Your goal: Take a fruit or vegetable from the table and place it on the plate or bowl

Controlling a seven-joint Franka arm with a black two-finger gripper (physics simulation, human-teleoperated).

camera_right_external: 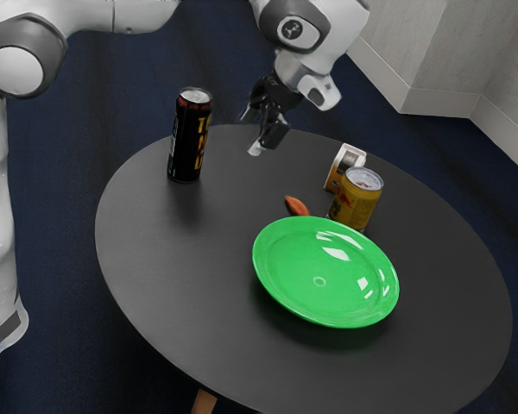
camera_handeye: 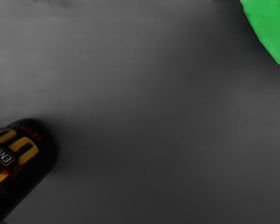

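while the jaws hang parted and empty, the orange vegetable (camera_right_external: 295,204) lies well apart.

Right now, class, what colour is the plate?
Bright green; the plate shows best in the exterior view.

black can (camera_handeye: 18,168): "ENER…" is read in white on a dark label band | gold can (camera_right_external: 356,198): print is left unread, too small
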